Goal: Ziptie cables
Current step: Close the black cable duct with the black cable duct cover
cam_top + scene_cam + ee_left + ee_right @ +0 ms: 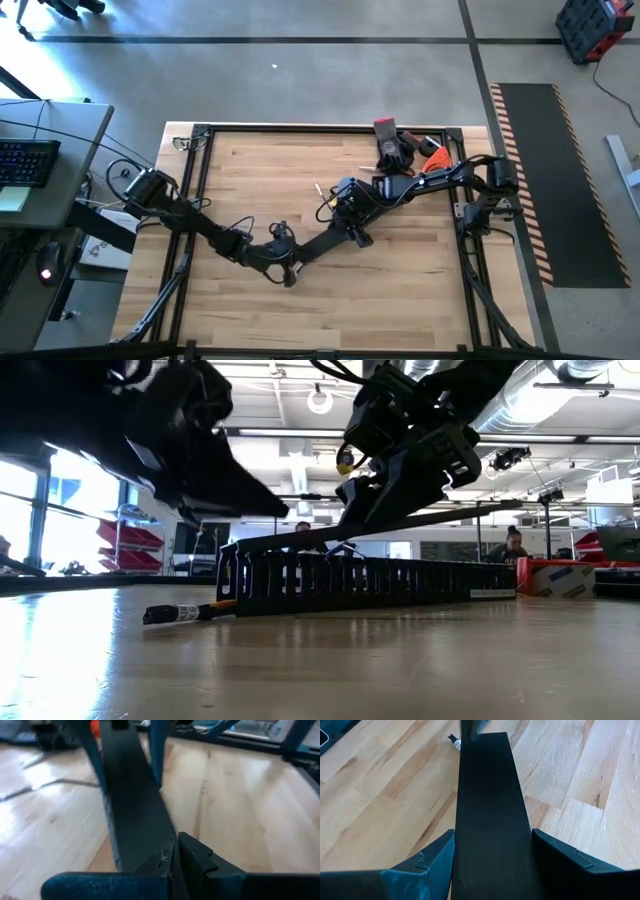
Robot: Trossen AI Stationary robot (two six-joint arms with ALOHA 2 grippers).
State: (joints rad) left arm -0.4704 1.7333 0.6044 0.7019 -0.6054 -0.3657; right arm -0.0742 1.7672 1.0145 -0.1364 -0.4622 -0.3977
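Cables (185, 612): only a short dark end shows, in the low view, poking out of the near end of the slotted duct (360, 582) and lying flat on the bench (420, 290). A pale label band and an orange bit sit near that end. The rest of the bundle seems to run inside the duct, hidden. Thin pale sticks, likely zipties, lie on the bench near the right gripper's wrist and the gloves.

Flat black cover strip (492, 815): a long lid, held above the duct at a slant, one end higher than the other in the low view.

Right gripper (492, 857): jaws part-open and closed on the cover strip, one finger on each long edge, near the middle of the bench.

Left gripper (172, 865): jaws fully shut, empty, just above the strip's other end, toward the bench's front-left.

Clutter at the bench's far edge: gloves (392, 145) and an orange tool (432, 158), well apart from the work.

Risks, as judged:
- The strip is held by the right arm only; a knock from the left one could bow or twist it, or pull it out of the right jaws.
- If the low end drops, it may catch the comb slots and drag the duct, shifting the cables with it.
- The loose cable end lies unrestrained; a sliding duct could pull it farther in or out.
- The bundle itself is not exposed for tying while it sits in the duct.
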